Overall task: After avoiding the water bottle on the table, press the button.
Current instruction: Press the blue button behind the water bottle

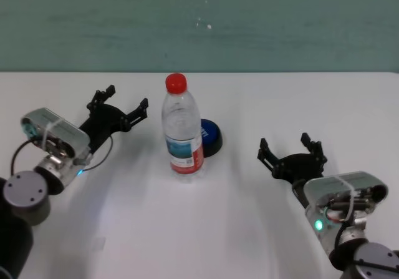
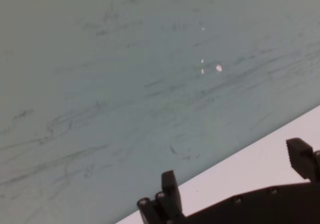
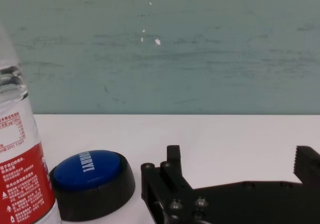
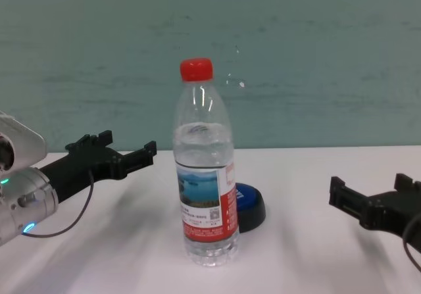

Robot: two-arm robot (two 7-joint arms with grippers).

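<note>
Directly before the button (image 1: 211, 137) stands the water bottle (image 1: 182, 129).

The head camera looked steeply down over the white bench (image 1: 206, 229), taking in both arms, while the chest camera sat low and level with the water bottle (image 4: 204, 175), facing the green wall (image 4: 316, 50). Both shared the bottle and the button (image 1: 211, 137) behind it. The right wrist camera looked close past its end effector (image 3: 235, 171) at that same button, and the left wrist camera faced mostly wall.
</note>
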